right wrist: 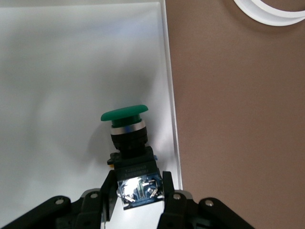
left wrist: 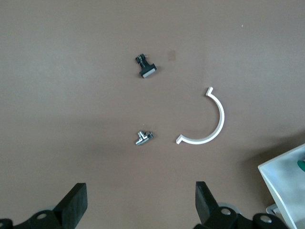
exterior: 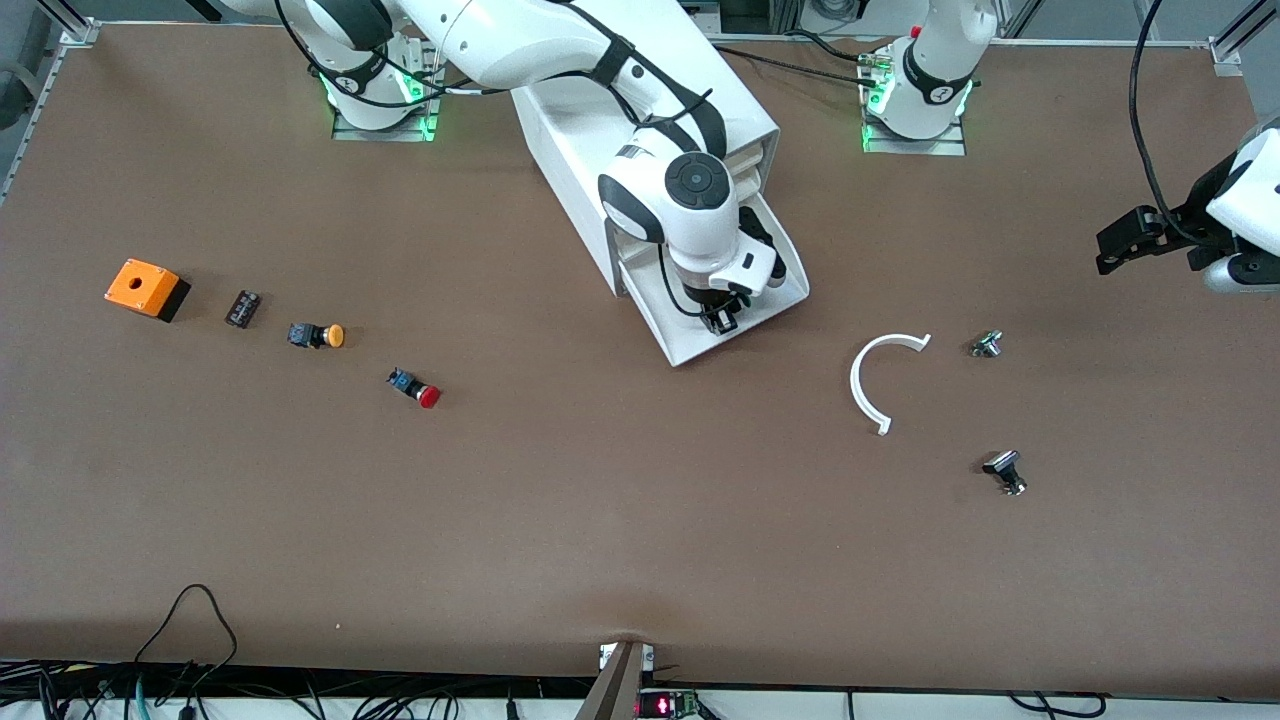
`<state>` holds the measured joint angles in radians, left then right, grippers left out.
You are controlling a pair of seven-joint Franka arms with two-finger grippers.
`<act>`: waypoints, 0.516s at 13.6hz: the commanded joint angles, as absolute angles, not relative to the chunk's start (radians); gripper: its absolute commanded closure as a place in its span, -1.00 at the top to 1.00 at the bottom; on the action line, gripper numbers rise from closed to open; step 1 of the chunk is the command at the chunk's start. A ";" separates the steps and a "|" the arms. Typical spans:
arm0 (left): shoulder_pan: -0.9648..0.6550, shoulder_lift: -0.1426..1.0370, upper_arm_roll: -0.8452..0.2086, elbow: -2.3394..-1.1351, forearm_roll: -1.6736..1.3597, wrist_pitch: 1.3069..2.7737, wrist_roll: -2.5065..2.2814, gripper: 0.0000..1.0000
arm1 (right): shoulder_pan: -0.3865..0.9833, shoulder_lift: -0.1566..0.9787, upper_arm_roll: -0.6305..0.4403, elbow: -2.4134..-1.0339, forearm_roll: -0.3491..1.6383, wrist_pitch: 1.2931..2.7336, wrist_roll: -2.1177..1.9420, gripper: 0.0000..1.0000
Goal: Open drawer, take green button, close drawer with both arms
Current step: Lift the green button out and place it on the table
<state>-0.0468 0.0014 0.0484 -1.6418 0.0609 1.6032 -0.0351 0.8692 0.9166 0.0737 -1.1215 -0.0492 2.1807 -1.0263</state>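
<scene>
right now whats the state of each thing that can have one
drawer: pulled open, bottom one of the cabinet
green button: in the open drawer, held at its body
right gripper: shut on the green button, inside the drawer
left gripper: open, empty, waiting over the white curved piece and two small metal parts
upper drawers: pushed in

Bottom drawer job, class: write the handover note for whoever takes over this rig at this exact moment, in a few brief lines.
Right gripper: down in the open drawer, fingers shut on the green button, holding it by its body.
Left gripper: open, holds nothing, waits in the air over the left arm's end of the table, above the white curved piece and two small metal parts.
Done: the bottom drawer is pulled out and the button is gripped.
Left: lift the button out of the drawer, set it down, then push the drawer shut with both arms.
</scene>
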 commanded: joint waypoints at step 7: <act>-0.046 0.025 0.011 -1.589 0.060 1.565 -0.044 1.00 | 0.908 0.836 0.067 -1.086 -0.104 2.106 -0.869 -0.54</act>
